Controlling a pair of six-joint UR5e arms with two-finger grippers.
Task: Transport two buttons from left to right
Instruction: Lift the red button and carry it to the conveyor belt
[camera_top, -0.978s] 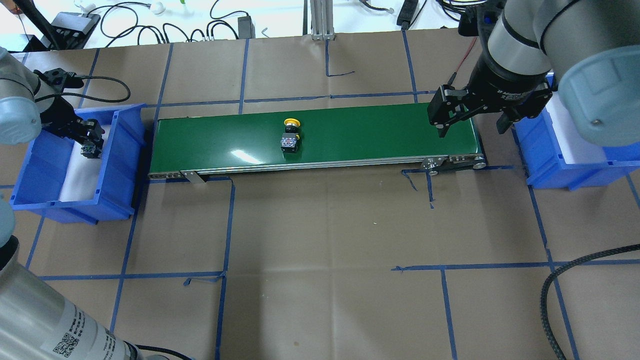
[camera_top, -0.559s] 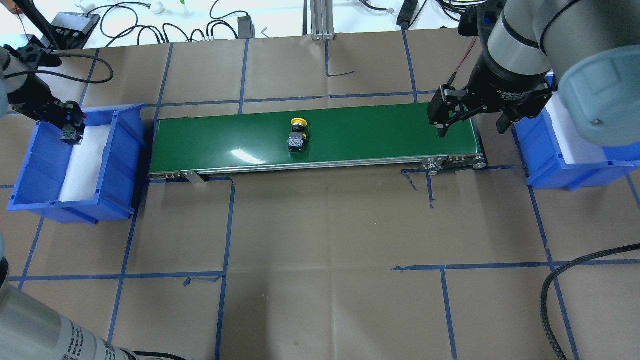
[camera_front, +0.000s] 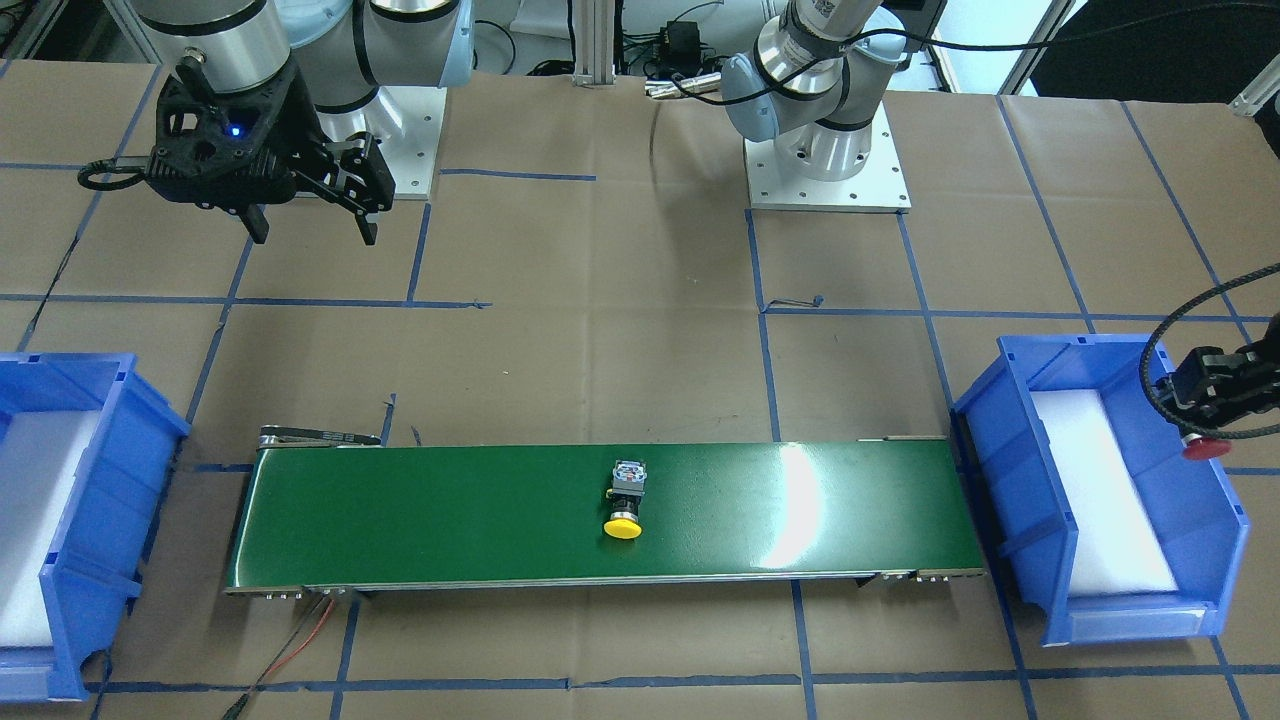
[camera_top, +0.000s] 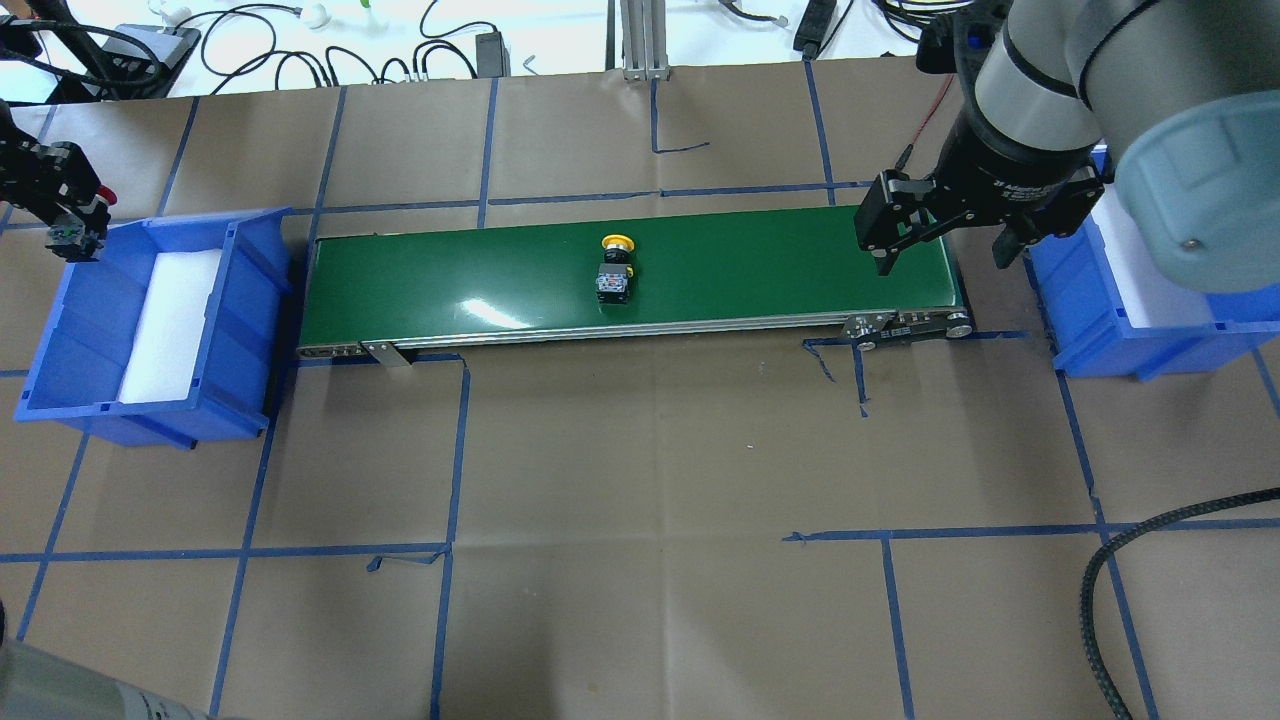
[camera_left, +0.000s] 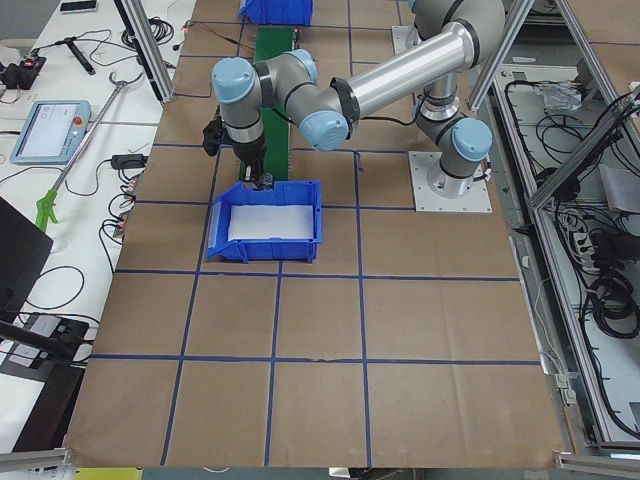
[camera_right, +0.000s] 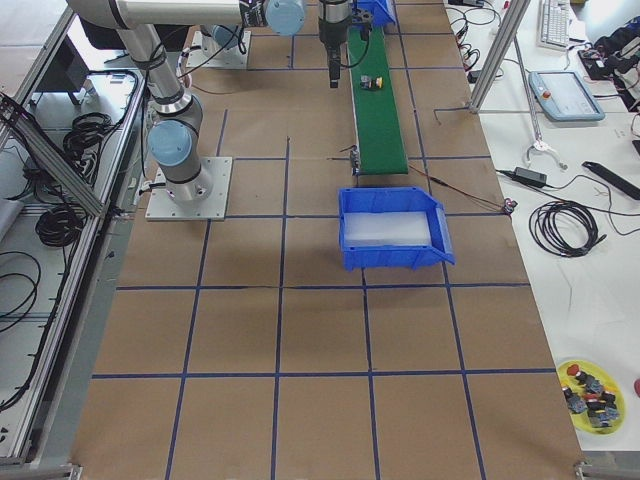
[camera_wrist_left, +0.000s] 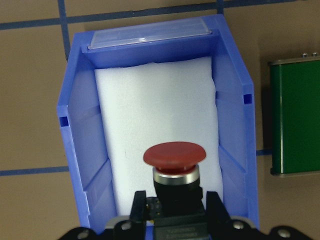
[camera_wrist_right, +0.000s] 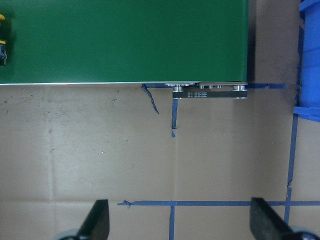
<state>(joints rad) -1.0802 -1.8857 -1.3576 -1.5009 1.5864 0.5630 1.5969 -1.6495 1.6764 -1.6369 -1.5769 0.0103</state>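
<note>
Overhead view, clock directions taken from it.

- Left gripper (camera_top: 70, 215): clamped on the red button (camera_wrist_left: 175, 165), the jaws pinching its black body with the red cap pointing away from the wrist. One second ago it was down inside the left bin (camera_top: 250, 300), at the foam liner (camera_top: 170, 320). It has since risen almost straight up, still over the bin. The liner below now lies bare.
- Yellow button (camera_top: 614, 272): lies on its side on the green conveyor belt (camera_top: 450, 280), roughly mid-length, cap toward 12 o'clock. Over the last second it has drifted steadily toward 3 o'clock, so the belt appears to be running.
- Right gripper (camera_top: 942, 258): unchanged, jaws spread wide and empty, hovering over the table on the 6 o'clock side of the belt, near its 3 o'clock end, just beside the right bin (camera_top: 1080, 300).

Reading: the second pick from the bin looks done, and the first button is in transit. Neither has reached the right bin. The red button next needs placing on the 9 o'clock end of the belt. The right gripper seems posted to intercept the yellow one on arrival.
</note>
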